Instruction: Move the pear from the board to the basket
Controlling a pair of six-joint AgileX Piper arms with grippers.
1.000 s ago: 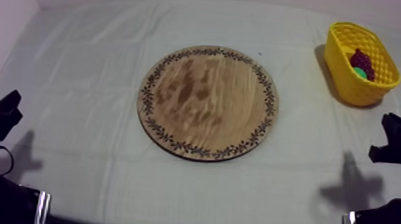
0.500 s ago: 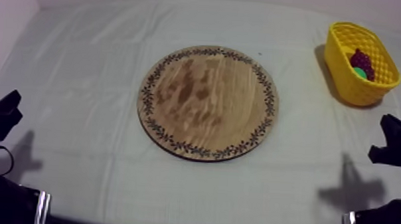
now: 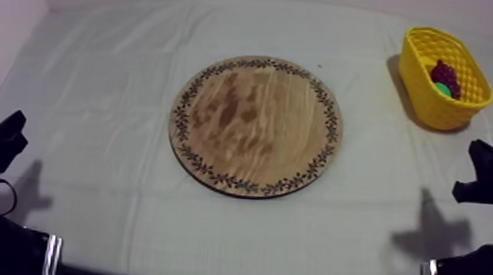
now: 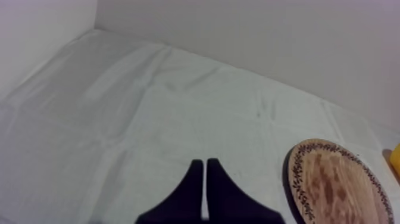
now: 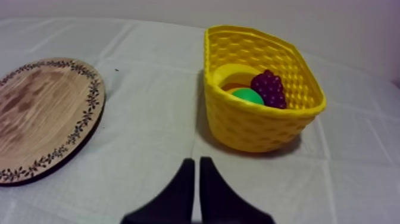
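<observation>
The round wooden board (image 3: 255, 125) lies at the table's middle with nothing on it. At the far right stands the yellow basket (image 3: 431, 109). Inside it are a bunch of grapes (image 3: 446, 76) and the green pear (image 3: 442, 89). My left gripper (image 3: 15, 130) hovers above the table at the left edge, far from the board. My right gripper (image 3: 470, 167) hovers above the table at the right, on the near side of the basket. In the right wrist view my right gripper (image 5: 196, 161) is a shut wedge pointing at the basket (image 5: 262, 128), where the pear (image 5: 247, 96) lies beside the grapes (image 5: 271, 88). My left gripper (image 4: 200, 162) is likewise shut on nothing.
Wrinkled grey-white cloth covers the table between the board (image 5: 41, 113) and the basket. Something yellow-orange (image 5: 234, 87) lies under the pear in the basket. The board's edge (image 4: 339, 184) shows beyond my left gripper. A wall runs along the table's far side.
My right arm has shifted very slightly. Nothing else has moved.
</observation>
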